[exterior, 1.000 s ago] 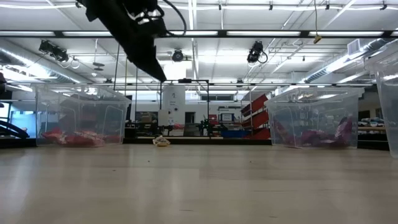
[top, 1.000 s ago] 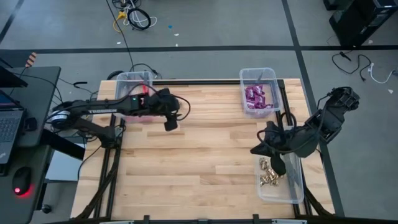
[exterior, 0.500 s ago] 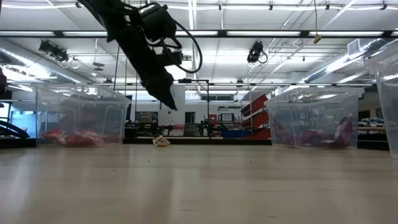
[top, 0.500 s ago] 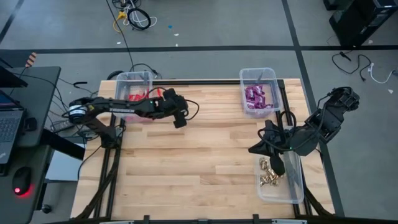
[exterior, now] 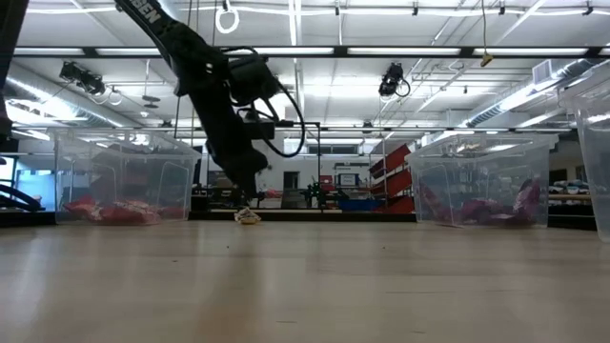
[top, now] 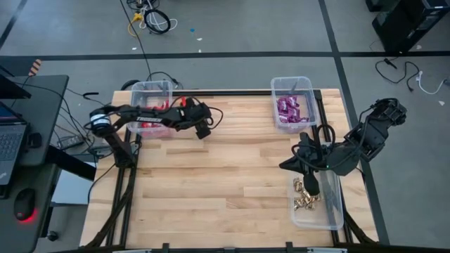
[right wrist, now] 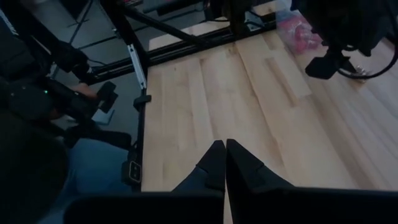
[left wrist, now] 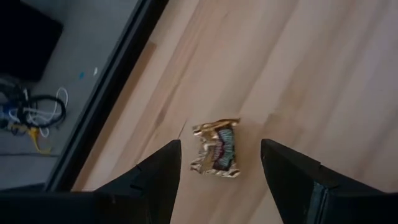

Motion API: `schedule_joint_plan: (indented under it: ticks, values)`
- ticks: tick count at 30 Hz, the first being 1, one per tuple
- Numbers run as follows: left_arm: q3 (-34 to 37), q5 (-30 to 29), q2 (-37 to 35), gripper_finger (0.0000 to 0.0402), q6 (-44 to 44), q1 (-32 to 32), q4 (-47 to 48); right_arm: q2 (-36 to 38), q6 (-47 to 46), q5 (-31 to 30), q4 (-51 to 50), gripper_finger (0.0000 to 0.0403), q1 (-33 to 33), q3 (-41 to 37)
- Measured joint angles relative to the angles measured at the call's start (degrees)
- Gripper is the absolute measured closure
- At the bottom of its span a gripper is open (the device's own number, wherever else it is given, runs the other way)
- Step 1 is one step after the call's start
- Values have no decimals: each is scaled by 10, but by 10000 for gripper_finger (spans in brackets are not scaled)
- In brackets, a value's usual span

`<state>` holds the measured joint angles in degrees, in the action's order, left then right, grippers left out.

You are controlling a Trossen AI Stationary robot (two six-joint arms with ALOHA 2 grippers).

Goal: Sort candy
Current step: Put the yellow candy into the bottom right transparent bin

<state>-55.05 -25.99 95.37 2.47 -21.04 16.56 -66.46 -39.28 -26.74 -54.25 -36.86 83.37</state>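
One gold foil-wrapped candy (left wrist: 217, 150) lies loose near the table's far edge, between the left gripper's (left wrist: 219, 177) spread fingers, empty above it. Light, crinkly, likely slippery: pinch across its middle. Rightward, purple packets (top: 289, 110) and gold pieces (top: 304, 195) sit binned, uncountable; the right gripper (right wrist: 219, 163) is clenched, empty.
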Motion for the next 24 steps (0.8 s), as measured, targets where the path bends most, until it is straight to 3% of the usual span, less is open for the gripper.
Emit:
schedule_joint_plan:
  ticks: [15,20,24]
  values:
    - [0,13,7,177,-17,-42,-5,0,5,-23,2,402,15,0]
    - [0,61,7,177,-17,-42,-5,0,5,-23,2,400,19,0]
    - [0,61,7,177,-25,-42,-3,0,3,-23,10,402,19,0]
